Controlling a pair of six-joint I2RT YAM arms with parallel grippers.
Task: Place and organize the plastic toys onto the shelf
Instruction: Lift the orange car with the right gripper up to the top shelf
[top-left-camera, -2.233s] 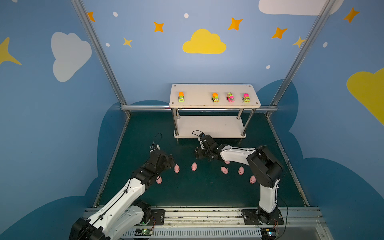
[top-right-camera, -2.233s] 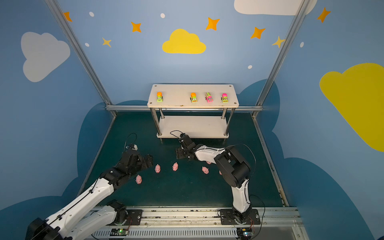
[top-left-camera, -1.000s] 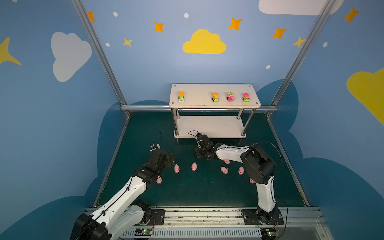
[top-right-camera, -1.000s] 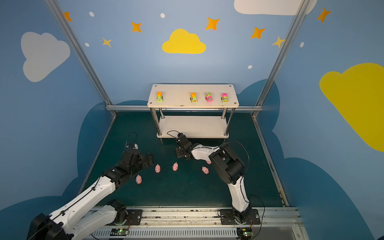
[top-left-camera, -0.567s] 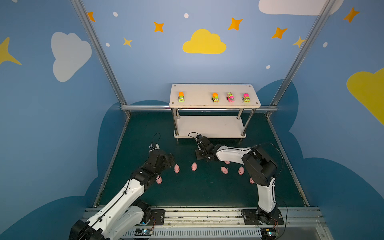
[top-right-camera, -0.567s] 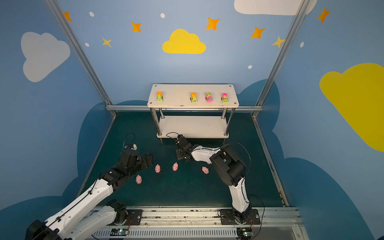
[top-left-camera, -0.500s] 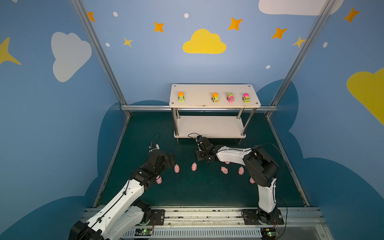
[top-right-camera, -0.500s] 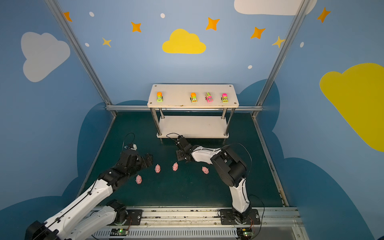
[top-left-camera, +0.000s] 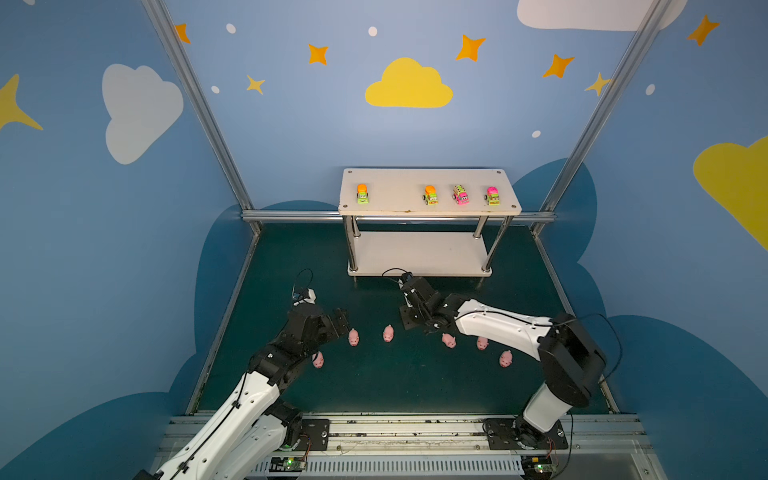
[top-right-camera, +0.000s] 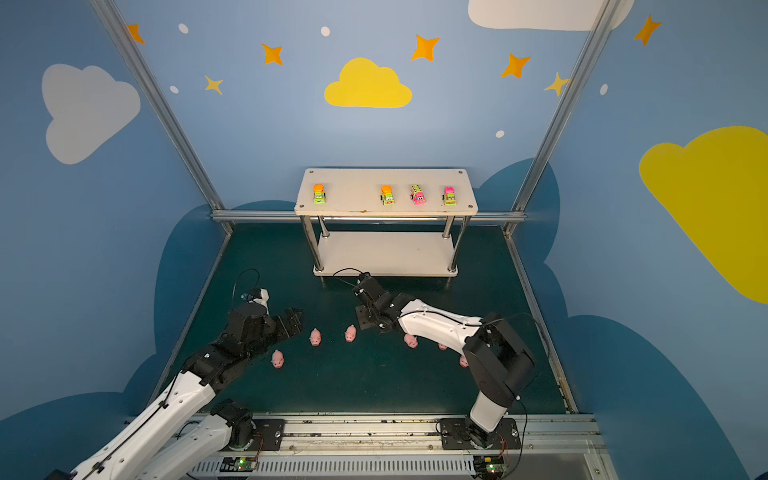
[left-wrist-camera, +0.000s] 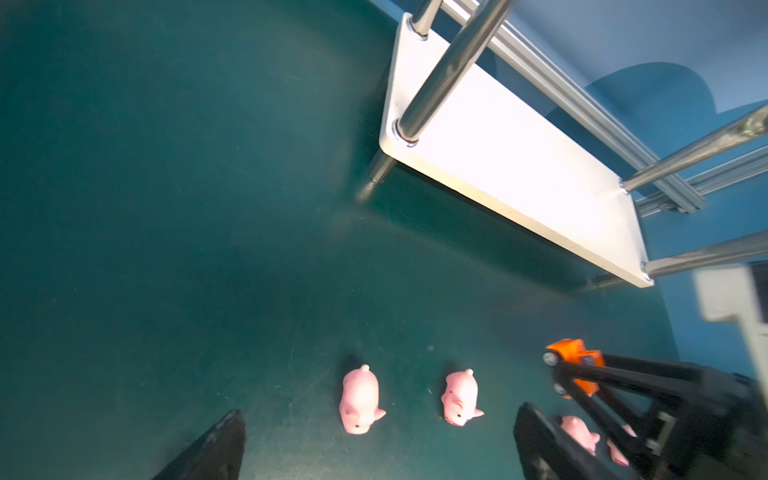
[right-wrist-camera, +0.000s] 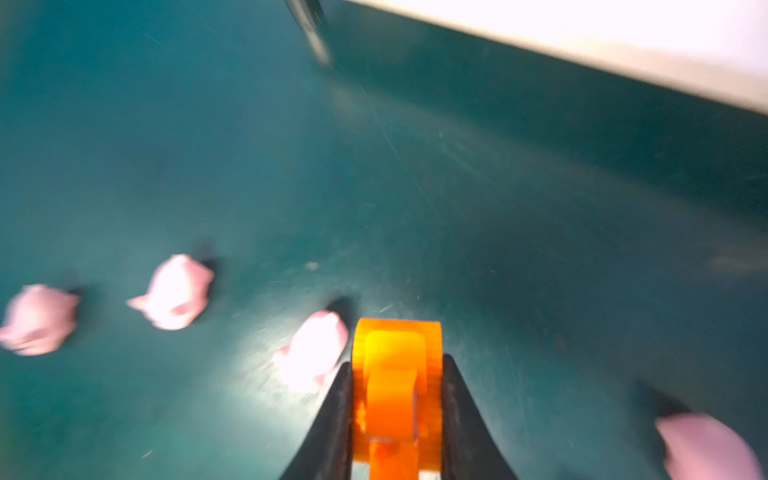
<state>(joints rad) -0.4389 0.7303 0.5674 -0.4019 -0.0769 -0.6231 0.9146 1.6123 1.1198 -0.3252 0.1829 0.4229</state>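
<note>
The white two-tier shelf (top-left-camera: 395, 195) stands at the back, with several toy vehicles (top-left-camera: 431, 195) in a row on its top board; its lower board (top-left-camera: 415, 253) is bare. Several pink pigs (top-left-camera: 388, 333) lie on the green floor in front. My right gripper (right-wrist-camera: 397, 362) is shut on an orange vehicle (right-wrist-camera: 395, 399), low over the floor beside a pig (right-wrist-camera: 316, 349); in both top views its body (top-left-camera: 409, 320) hides the vehicle. My left gripper (left-wrist-camera: 380, 424) is open well above the floor, with two pigs (left-wrist-camera: 359, 401) ahead of its fingers.
Aluminium frame posts (top-left-camera: 199, 108) and a rail (top-left-camera: 291, 215) run behind the shelf, with blue walls on three sides. The shelf's metal legs (top-left-camera: 351, 249) stand close behind my right gripper. The arms' base rail (top-left-camera: 395, 432) runs along the front.
My right gripper's jaws have closed onto the orange vehicle, and that arm's elbow has shifted a little. The left arm has hardly moved and stays open.
</note>
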